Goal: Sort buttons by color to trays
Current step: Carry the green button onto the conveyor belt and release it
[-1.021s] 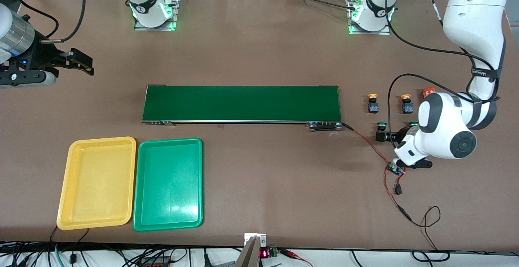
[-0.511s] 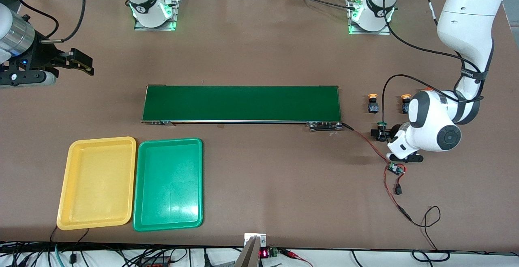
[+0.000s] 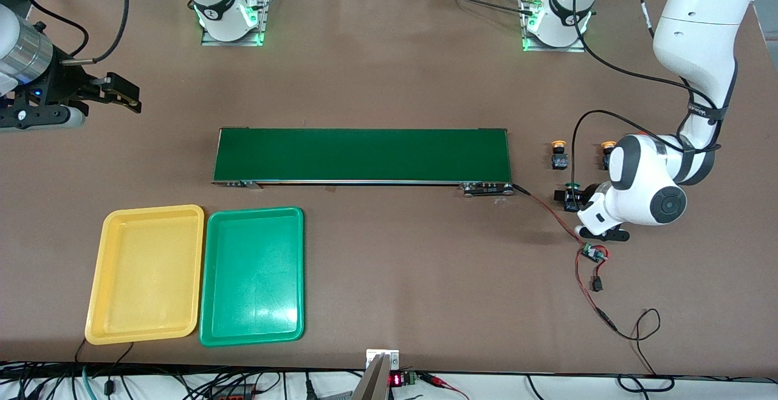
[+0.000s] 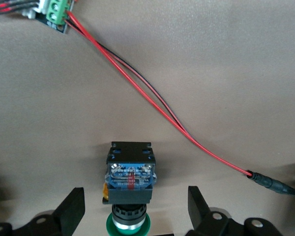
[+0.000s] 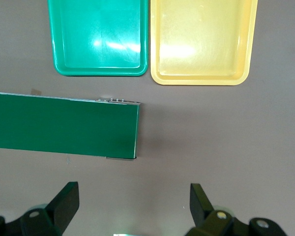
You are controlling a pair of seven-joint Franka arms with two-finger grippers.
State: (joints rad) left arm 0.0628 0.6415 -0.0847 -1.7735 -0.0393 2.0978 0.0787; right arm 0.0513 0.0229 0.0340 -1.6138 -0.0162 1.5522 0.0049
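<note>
The left claw (image 4: 136,206) is open, one finger on each side of the green button (image 4: 130,182). The right claw (image 5: 132,204), open too, waits.

- A robotics lab: two white arms bolted on plates to a brown table (image 3: 389,72).
- A short conveyor belt (image 3: 361,155) sits mid-table (bare wires (image 3: 550,211) trailing from it).
- Cables and electronics line the table's near edge.
</note>
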